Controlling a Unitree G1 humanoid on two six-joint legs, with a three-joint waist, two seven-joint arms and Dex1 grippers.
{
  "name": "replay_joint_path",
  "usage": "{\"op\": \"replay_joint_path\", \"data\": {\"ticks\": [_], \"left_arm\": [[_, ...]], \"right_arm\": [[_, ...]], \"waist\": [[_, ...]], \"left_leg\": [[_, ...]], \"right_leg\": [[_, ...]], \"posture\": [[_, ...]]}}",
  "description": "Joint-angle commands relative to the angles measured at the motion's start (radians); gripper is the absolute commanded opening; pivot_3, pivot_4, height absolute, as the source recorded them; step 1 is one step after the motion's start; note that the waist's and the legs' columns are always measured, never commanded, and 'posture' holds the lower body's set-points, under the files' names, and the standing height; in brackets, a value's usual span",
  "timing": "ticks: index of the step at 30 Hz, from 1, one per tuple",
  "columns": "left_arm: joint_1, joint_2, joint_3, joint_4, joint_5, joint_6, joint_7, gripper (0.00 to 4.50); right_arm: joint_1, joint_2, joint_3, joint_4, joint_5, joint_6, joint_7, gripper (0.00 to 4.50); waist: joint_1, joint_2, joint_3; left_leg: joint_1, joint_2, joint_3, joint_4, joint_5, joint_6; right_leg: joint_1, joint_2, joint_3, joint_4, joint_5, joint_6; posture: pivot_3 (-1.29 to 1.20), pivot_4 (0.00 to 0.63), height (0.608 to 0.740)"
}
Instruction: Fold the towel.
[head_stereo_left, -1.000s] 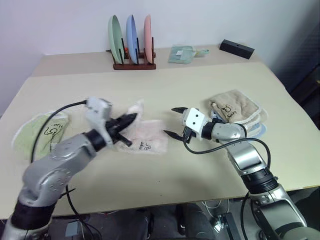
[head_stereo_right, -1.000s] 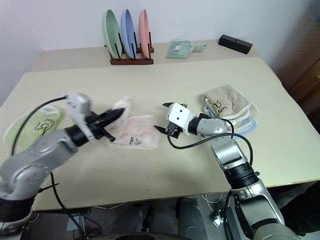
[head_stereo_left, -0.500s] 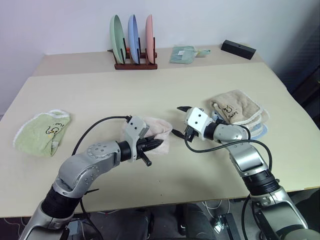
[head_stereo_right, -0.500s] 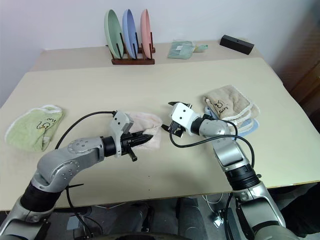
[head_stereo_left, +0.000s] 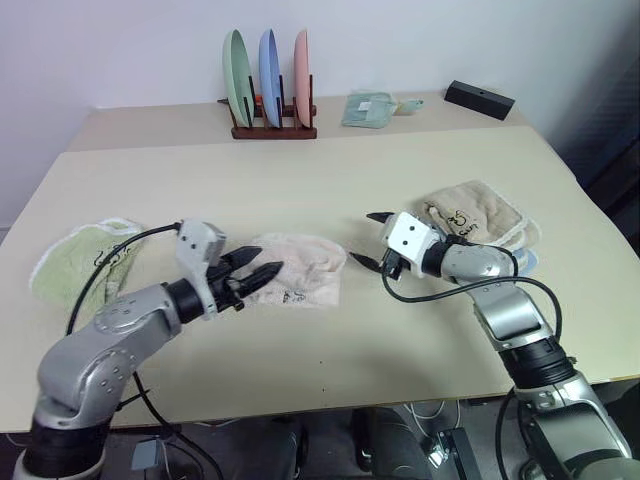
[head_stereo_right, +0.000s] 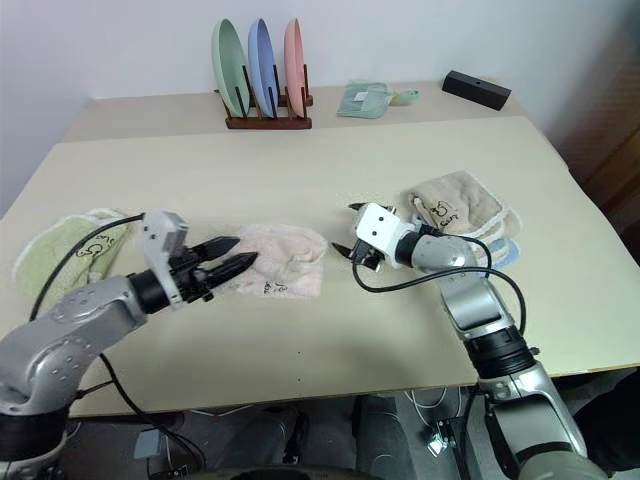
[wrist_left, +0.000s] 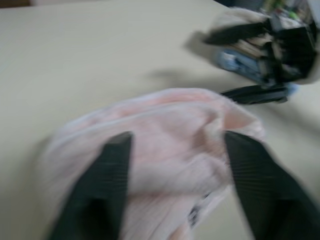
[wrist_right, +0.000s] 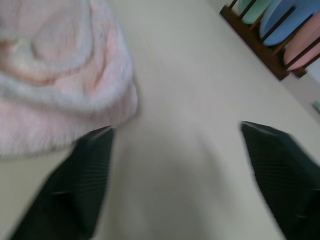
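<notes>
A: Start at the left hand (head_stereo_left: 262, 268). What is it doing?

B: Its two black fingers (wrist_left: 107, 186) stand apart and grasp nothing. Their tips sit right at the near edge of the towel (head_stereo_left: 300, 268); whether they touch it I cannot tell. In the left wrist view the pink cloth lies between and beyond the fingers.

A: And the right hand (head_stereo_left: 368, 238)?

B: Released as well, fingers spread, nothing between them. It hangs just beside the towel's other edge, with a strip of bare bench (head_stereo_left: 330, 180) showing between the two.

A: So the towel sits where?

B: Between the two hands, lying on the bench as a folded, slightly rumpled pink pad, the small dark logo (head_stereo_left: 293, 295) on the part nearer the left hand.

A: What lies outward from the left hand?

B: A light green towel (head_stereo_left: 82, 265) behind it, near the bench edge, with the arm's black cable (head_stereo_left: 120, 250) arcing over it.

A: Outward from the right hand?

B: A beige towel (head_stereo_left: 475, 215) just behind that wrist, stacked on other cloths with blue and white edges. Well beyond both hands stand a wooden rack (head_stereo_left: 272, 130) with green, blue and pink plates upright, a small pale green cloth (head_stereo_left: 368, 107) and a black box (head_stereo_left: 480, 99)
</notes>
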Motion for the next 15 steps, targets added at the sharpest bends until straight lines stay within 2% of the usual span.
{"op": "replay_joint_path", "data": {"ticks": [1,2,3,5,7,9,11,15], "left_arm": [[-0.007,0.008,0.058,-0.009,0.054,-0.082,0.003,0.64],[-0.026,0.003,0.028,0.013,0.106,-0.115,0.013,0.15],[-0.040,-0.002,0.004,0.029,0.144,-0.142,0.018,0.00],[-0.101,-0.033,-0.094,0.091,0.280,-0.207,0.073,0.00],[-0.139,-0.071,-0.159,0.140,0.374,-0.269,0.106,0.00],[-0.146,-0.149,-0.204,0.192,0.388,-0.310,0.106,0.00],[-0.128,-0.200,-0.248,0.237,0.417,-0.347,0.094,0.00],[-0.076,-0.230,-0.256,0.282,0.428,-0.402,0.037,0.00]], "right_arm": [[-0.032,0.008,-0.072,-0.047,0.088,0.043,0.017,1.99],[-0.051,0.030,-0.082,-0.065,0.123,0.079,0.016,1.48],[-0.063,0.045,-0.089,-0.077,0.147,0.103,0.017,0.97],[-0.098,0.121,-0.109,-0.138,0.276,0.254,0.009,0.02],[-0.110,0.162,-0.107,-0.189,0.351,0.360,0.012,0.02],[-0.116,0.217,-0.046,-0.206,0.349,0.385,0.000,0.02],[-0.123,0.283,0.019,-0.166,0.311,0.402,-0.049,0.02],[-0.075,0.272,0.140,-0.081,0.186,0.362,-0.072,0.02]], "waist": [[0.001,0.000,0.000],[0.000,0.000,0.000],[0.000,0.000,0.000],[0.000,0.000,0.000],[-0.001,0.000,0.000],[-0.001,0.000,0.000],[-0.004,0.000,-0.001],[-0.003,0.000,-0.001]], "left_leg": [[0.000,0.000,0.000,0.000,0.000,0.000],[0.001,0.000,0.000,0.000,0.000,0.000],[0.001,0.000,0.000,0.000,0.000,0.000],[0.001,0.000,0.000,0.000,0.000,0.000],[0.001,0.001,0.000,0.000,0.000,0.000],[0.000,0.001,0.000,0.000,0.000,0.000],[0.000,0.000,0.000,0.000,0.000,0.001],[-0.001,0.000,0.001,0.000,0.000,0.001]], "right_leg": [[0.001,0.000,0.000,0.000,0.000,0.000],[0.001,0.000,0.000,0.000,0.000,0.000],[0.002,0.000,0.000,0.000,0.000,0.000],[0.002,0.000,0.000,0.000,0.001,-0.001],[0.001,0.000,0.000,0.000,0.001,-0.001],[0.000,0.000,0.000,0.000,0.001,-0.001],[0.000,0.000,-0.001,-0.001,0.001,-0.001],[-0.001,0.000,-0.001,0.000,0.001,-0.001]], "posture": [[0.00,0.150,0.740],[0.00,0.150,0.740],[0.00,0.150,0.740],[0.00,0.150,0.740],[0.00,0.150,0.740],[0.00,0.150,0.740],[0.00,0.150,0.740],[0.00,0.150,0.740]]}}
